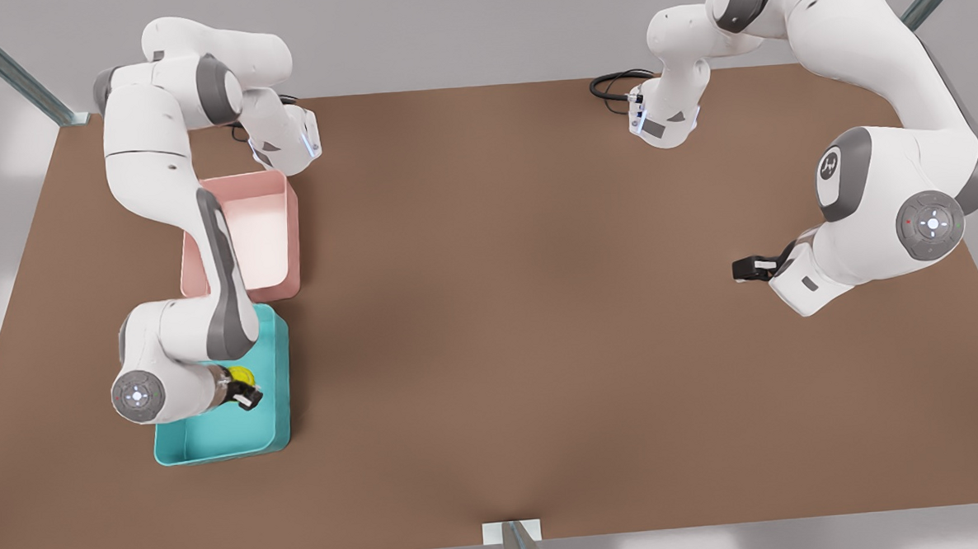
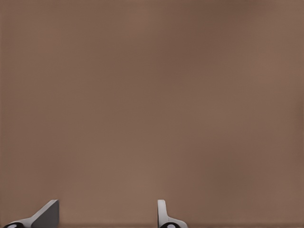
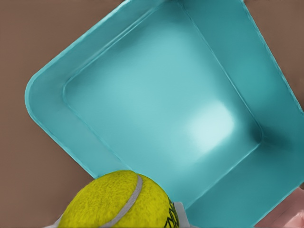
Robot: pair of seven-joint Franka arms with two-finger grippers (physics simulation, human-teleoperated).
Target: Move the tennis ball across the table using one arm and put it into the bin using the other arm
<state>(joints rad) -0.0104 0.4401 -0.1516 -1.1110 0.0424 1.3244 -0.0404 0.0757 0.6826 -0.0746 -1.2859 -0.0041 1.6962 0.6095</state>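
Holding the tennis ball (image 1: 241, 376) above the bin (image 1: 274, 416), the right claw (image 1: 245, 394) is clamped on the ball, which hangs over the teal tray's interior, near the wall facing the open table. The bin sits toward the table's (image 1: 542, 346) left edge in the front view, just beside the pink tray. The left claw (image 1: 745, 268) waits over bare table near the opposite edge, its fingers (image 2: 164, 213) spread wide and empty. By judgement the ball is light, fuzzy and slightly springy; a grip across its middle suits it, and it may bounce on release.
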